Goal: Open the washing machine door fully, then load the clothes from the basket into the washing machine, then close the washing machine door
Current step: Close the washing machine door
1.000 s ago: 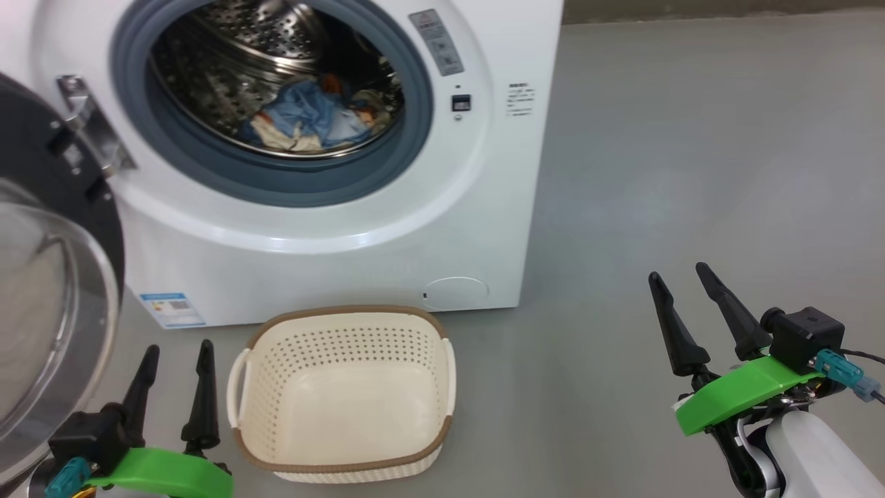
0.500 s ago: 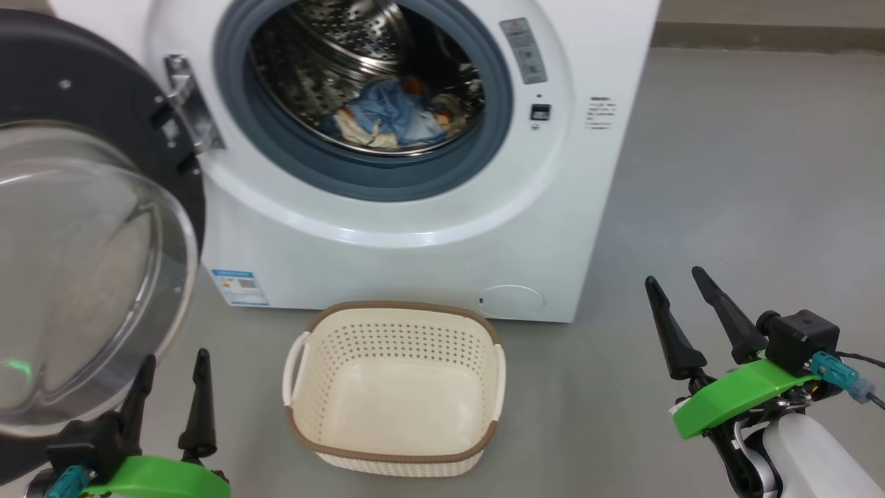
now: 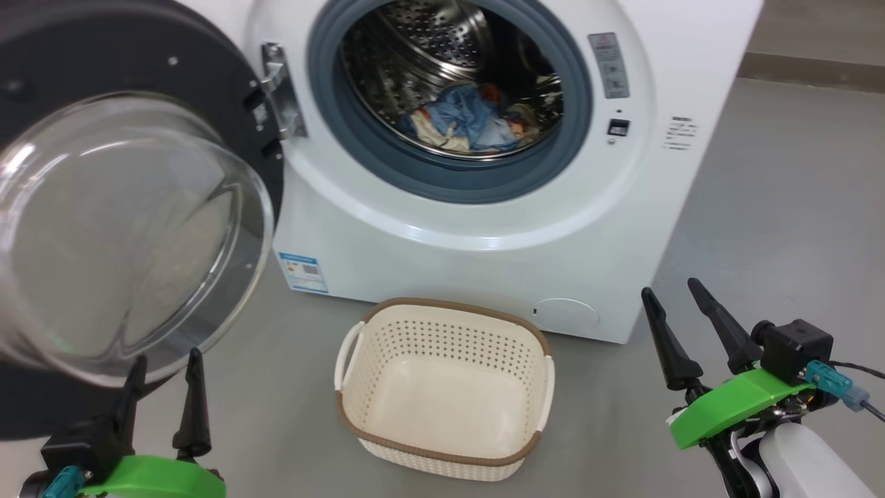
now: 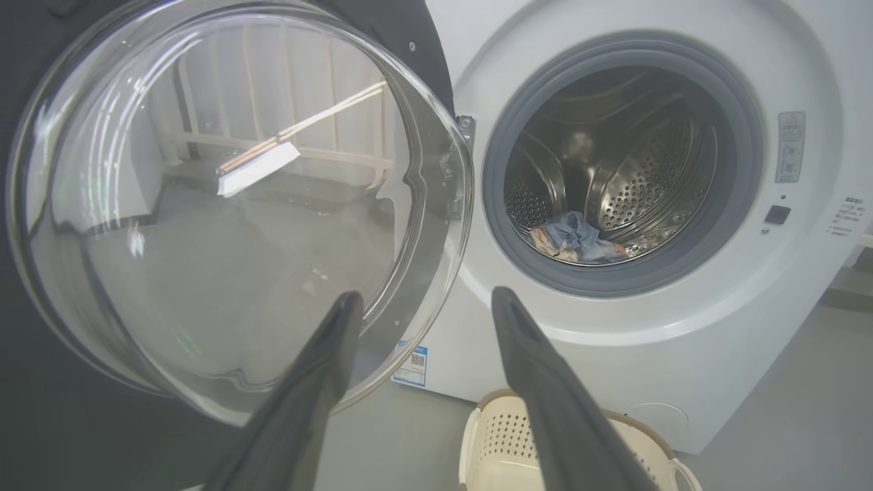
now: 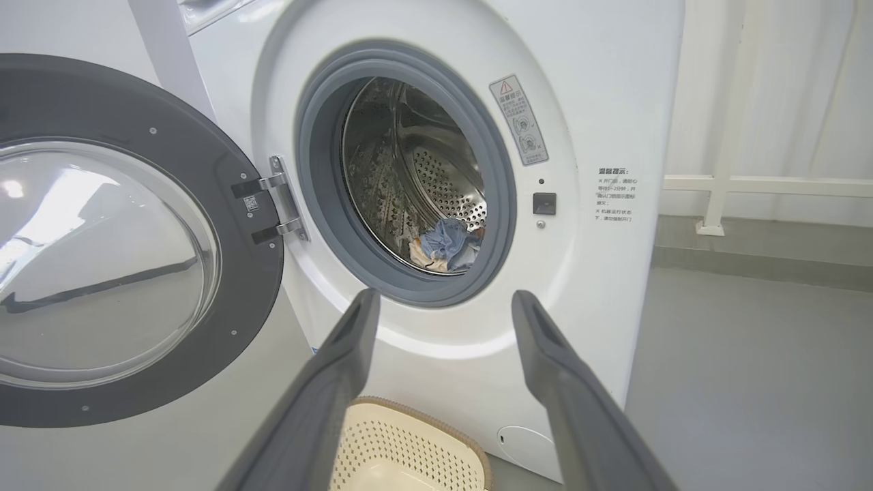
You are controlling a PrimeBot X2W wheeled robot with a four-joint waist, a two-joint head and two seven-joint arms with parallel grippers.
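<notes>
**3 cams, all aimed at the machine front**

Head cam: high up, looks fwd & down. The washing machine (image 3: 484, 228) is far, the basket (image 3: 442, 332) near on the floor. Left wrist cam: low, on the left gripper (image 3: 166, 356), v. close to the washing machine door (image 4: 225, 204), facing fwd & a bit right. Right wrist cam: low, on the right gripper (image 3: 669, 286), right of scene, angled left twd the drum. All 3 share the door, the drum mouth w/ the clothes (image 5: 447, 245), and the basket rim.

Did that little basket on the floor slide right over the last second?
No. The basket still sits before the washing machine, between its blue sticker and round cap, as before. The whole view shifted together, so the camera turned.
</notes>
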